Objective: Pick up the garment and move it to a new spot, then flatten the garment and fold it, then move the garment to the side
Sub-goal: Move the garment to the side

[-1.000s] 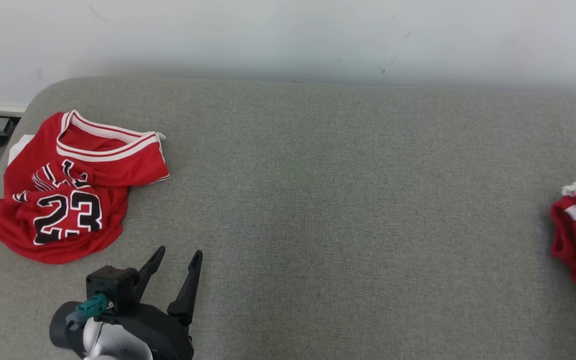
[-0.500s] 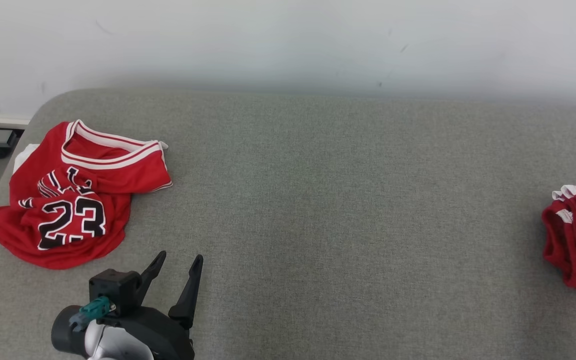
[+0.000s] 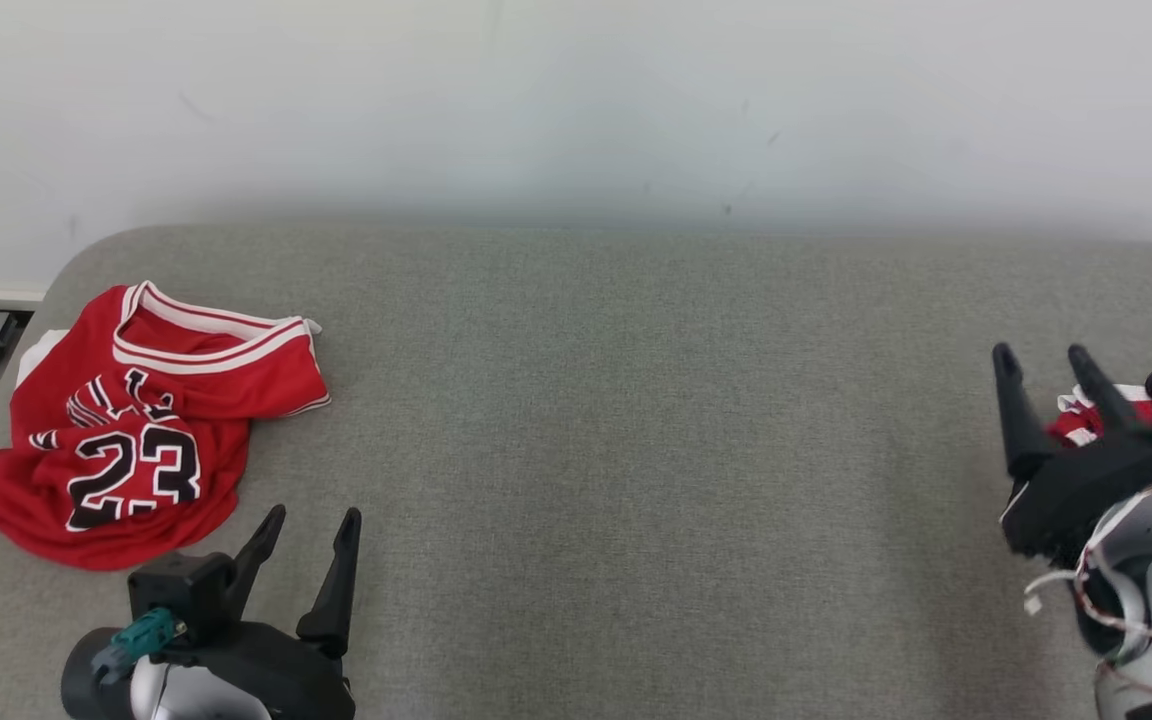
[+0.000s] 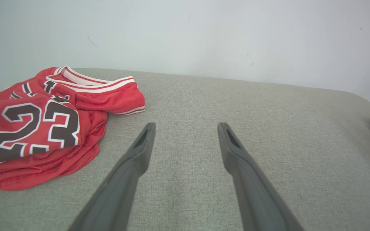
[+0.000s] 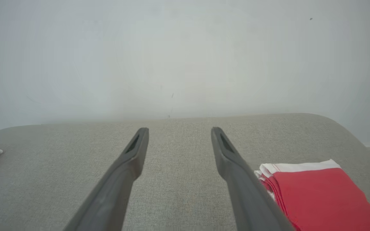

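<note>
Our left hand (image 3: 313,514), wide and empty, hangs beside the crumpled jersey (image 3: 136,420); our right hand (image 3: 1041,352), also wide, far from it.

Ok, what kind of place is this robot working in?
Probably a room set up for folding clothes: a grey padded surface against a bare white wall, with a crumpled red jersey and a folded red garment on it.

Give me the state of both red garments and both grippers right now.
number 23 jersey: crumpled, not folded, lying at the left end.
second red garment: folded in neat layers, lying at the right end.
left gripper: open, holding nothing.
right gripper: open, holding nothing.
</note>
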Controlling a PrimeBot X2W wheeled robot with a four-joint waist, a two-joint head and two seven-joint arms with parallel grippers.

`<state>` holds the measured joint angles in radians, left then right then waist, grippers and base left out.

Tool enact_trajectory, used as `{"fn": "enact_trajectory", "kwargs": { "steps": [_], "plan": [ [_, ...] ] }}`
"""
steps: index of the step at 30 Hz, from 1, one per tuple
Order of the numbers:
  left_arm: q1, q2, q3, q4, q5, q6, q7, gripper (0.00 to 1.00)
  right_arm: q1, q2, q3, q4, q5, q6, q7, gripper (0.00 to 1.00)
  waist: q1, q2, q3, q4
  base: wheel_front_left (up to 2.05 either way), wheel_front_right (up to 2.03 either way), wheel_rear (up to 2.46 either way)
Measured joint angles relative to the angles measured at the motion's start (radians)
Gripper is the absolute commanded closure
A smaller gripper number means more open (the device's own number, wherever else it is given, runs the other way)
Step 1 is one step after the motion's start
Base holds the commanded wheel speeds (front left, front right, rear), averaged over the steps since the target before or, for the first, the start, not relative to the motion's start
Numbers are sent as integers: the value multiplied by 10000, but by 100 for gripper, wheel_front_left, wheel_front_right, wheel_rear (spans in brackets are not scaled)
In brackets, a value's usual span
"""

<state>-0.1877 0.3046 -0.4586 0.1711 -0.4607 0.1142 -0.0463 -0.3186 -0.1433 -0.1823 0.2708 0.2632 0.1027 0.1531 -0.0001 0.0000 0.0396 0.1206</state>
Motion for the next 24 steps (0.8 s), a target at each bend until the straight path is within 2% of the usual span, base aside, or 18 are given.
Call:
{"fn": "enact_trajectory", "kwargs": {
  "steps": [11, 17, 24],
  "plan": [
    [304, 25, 336, -12, 2, 42, -221, 0, 2160, 734, 633, -1218, 322, 115, -1156, 0, -1, 0, -376, -360, 0, 0, 0],
    [459, 19, 391, -46, 58, 84, -244, 0, 2964, 819, 587, -1429, 493, 100, -1547, 0, 0, 0, -449, -457, 0, 0, 0],
    [460, 12, 506, -123, 86, 84, -244, 0, 3103, 819, 744, -1436, 487, 58, -1741, 0, 1, 0, -388, -406, 0, 0, 0]
  ]
}}
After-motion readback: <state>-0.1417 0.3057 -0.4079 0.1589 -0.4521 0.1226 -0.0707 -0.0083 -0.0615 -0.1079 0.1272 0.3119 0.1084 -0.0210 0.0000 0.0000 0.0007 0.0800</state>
